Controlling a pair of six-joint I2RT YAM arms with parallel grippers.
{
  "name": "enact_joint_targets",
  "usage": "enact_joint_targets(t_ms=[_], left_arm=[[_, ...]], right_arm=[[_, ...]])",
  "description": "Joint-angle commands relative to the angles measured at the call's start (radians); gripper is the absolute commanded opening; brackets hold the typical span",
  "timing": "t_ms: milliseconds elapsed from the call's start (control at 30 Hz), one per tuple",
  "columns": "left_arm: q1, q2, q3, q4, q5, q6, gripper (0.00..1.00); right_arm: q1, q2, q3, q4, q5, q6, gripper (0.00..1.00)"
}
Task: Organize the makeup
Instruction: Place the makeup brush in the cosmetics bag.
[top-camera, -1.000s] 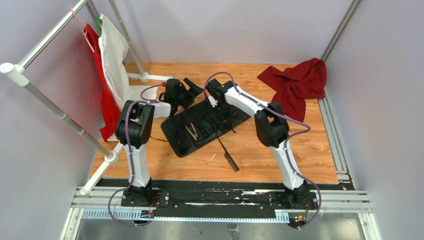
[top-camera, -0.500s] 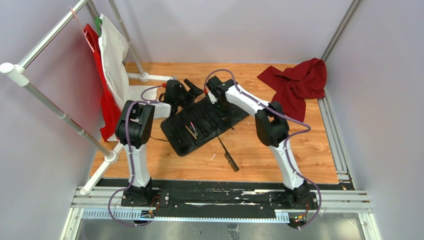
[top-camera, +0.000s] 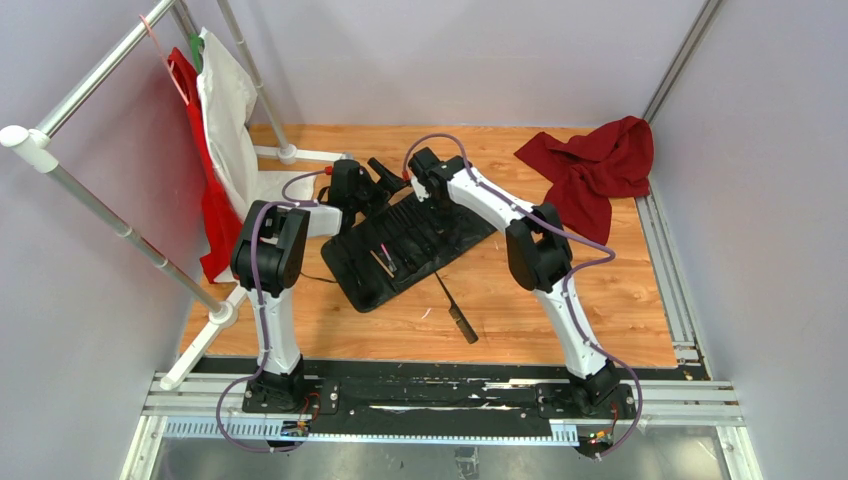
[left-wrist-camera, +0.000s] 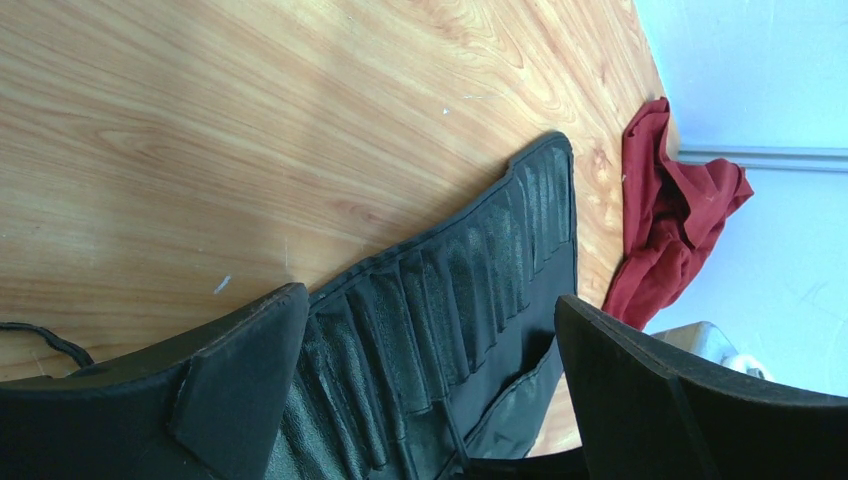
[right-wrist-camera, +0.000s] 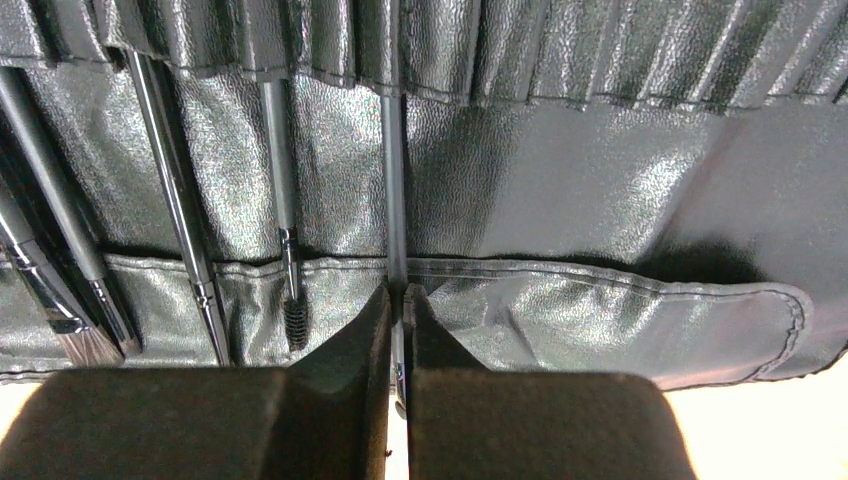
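A black slotted roll-up case (top-camera: 405, 240) lies open on the wooden table. In the right wrist view my right gripper (right-wrist-camera: 397, 300) is shut on a slim black makeup brush (right-wrist-camera: 394, 180) whose handle runs up into a slot of the case (right-wrist-camera: 600, 190). Several other brushes (right-wrist-camera: 280, 180) sit in slots to its left. My left gripper (left-wrist-camera: 430, 350) is open at the case's back edge, jaws wide apart, holding nothing. One dark comb (top-camera: 455, 310) lies loose on the table in front of the case. Pink and tan handles (top-camera: 384, 258) show in the case.
A red cloth (top-camera: 595, 165) lies crumpled at the back right, also seen in the left wrist view (left-wrist-camera: 670, 220). A white pipe rack (top-camera: 120, 150) with red and white garments stands at the left. A thin black cord (left-wrist-camera: 40, 340) lies by the left gripper.
My right gripper has moved slightly toward the back left along the case, and the case has shifted a little with it. The left arm has barely moved.
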Motion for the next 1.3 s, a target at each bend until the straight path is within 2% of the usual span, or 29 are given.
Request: enact_joint_targets(t_ms=[0, 267, 667, 800, 1267], left_arm=[[-0.005, 0.022, -0.007, 0.017, 0.018, 0.003, 0.98], [-0.005, 0.028, -0.006, 0.020, 0.021, 0.004, 0.98], [-0.005, 0.041, -0.002, 0.031, 0.033, 0.002, 0.98], [-0.005, 0.040, -0.002, 0.029, 0.034, 0.004, 0.98], [-0.004, 0.060, 0.003, 0.029, 0.046, 0.006, 0.98]], right_arm=[[-0.010, 0.027, 0.028, 0.015, -0.010, -0.005, 0.01], [-0.010, 0.001, -0.054, 0.129, -0.020, 0.004, 0.01], [-0.009, -0.058, -0.248, 0.447, -0.025, 0.012, 0.01], [-0.009, -0.055, -0.246, 0.501, -0.031, 0.009, 0.01], [-0.010, 0.035, -0.087, 0.504, -0.058, -0.026, 0.02]])
